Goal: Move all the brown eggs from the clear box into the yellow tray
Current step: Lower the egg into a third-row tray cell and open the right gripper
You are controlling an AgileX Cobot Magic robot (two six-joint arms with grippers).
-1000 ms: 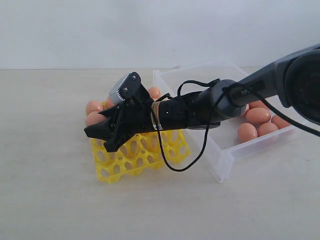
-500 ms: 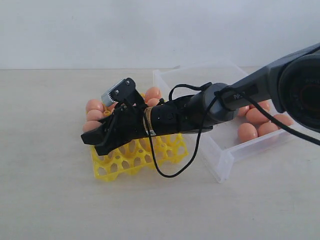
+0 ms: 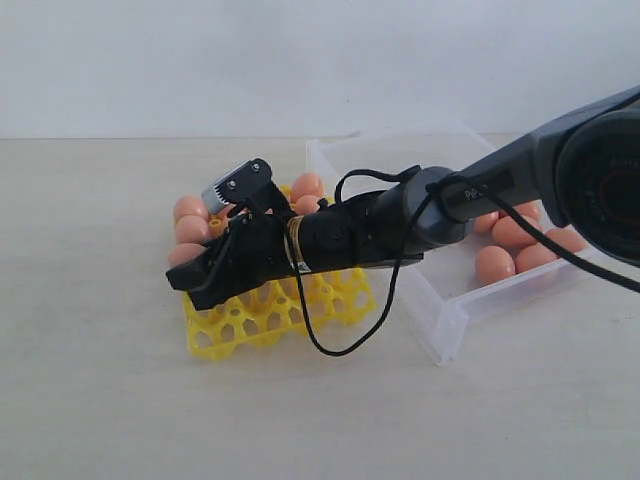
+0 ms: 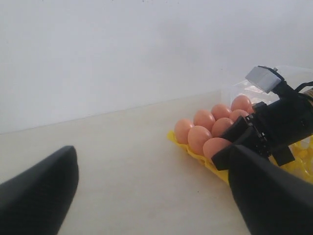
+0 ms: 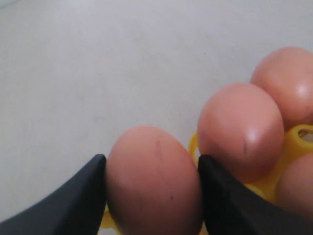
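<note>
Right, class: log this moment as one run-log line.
right gripper: around brown egg at yellow tray corner | left gripper: open | clear box: holds eggs

A pale beige, matte tabletop (image 3: 100,400) stretches across the whole scene. Two things lie directly on it: a bright yellow tray (image 3: 250,322) of openwork cups near the middle and, just beside it on the right of the exterior view, a clear box (image 3: 447,322) with low translucent walls, turned at an angle.
</note>
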